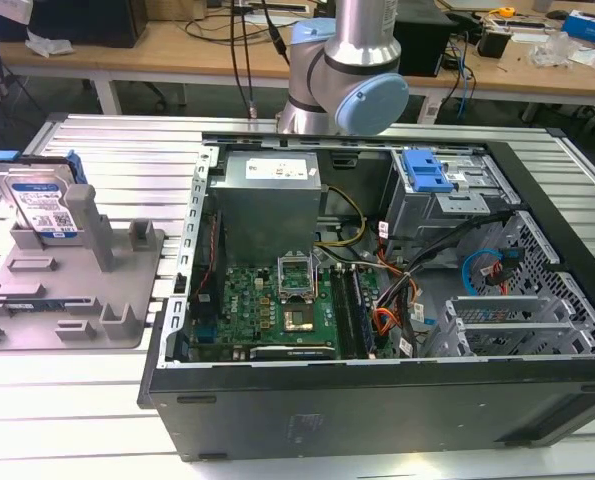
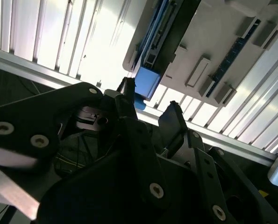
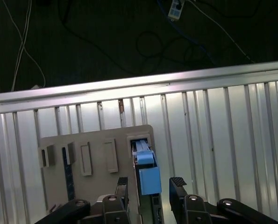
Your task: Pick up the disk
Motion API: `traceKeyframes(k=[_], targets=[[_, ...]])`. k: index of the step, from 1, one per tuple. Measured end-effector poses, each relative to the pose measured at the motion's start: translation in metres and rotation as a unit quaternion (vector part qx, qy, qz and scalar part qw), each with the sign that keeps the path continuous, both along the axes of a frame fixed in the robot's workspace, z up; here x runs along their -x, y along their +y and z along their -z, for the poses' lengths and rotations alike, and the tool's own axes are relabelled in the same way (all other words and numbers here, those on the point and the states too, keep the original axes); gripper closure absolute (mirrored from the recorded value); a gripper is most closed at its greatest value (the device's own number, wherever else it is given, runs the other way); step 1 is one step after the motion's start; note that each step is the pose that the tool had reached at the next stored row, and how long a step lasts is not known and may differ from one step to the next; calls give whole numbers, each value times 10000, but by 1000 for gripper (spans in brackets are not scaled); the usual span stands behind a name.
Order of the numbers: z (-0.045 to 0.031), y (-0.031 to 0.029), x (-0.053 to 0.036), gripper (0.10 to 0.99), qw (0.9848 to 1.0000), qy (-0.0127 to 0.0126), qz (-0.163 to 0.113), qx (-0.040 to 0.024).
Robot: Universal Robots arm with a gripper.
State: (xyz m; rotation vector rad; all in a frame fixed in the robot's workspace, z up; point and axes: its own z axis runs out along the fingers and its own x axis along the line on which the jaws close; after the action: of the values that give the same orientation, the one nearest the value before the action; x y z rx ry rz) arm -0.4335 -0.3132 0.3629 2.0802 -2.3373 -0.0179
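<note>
The disk (image 1: pixel 39 205), flat silver metal with blue plastic rails, stands on edge in the grey moulded holder (image 1: pixel 77 290), which rests on the ribbed aluminium counter (image 1: pixel 77 420). In the first wrist view the gripper (image 3: pixel 150 184) hangs over the holder, its black fingers (image 3: pixel 178 183) apart either side of the disk's blue end; whether they touch it is unclear.
</note>
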Motion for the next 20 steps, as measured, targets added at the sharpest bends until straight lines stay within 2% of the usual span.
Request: traceKeyframes(k=[11,20], targets=[[9,0,-22,604,9998,0,-199,5],[70,1,-25,604,9997,0,-234,8]])
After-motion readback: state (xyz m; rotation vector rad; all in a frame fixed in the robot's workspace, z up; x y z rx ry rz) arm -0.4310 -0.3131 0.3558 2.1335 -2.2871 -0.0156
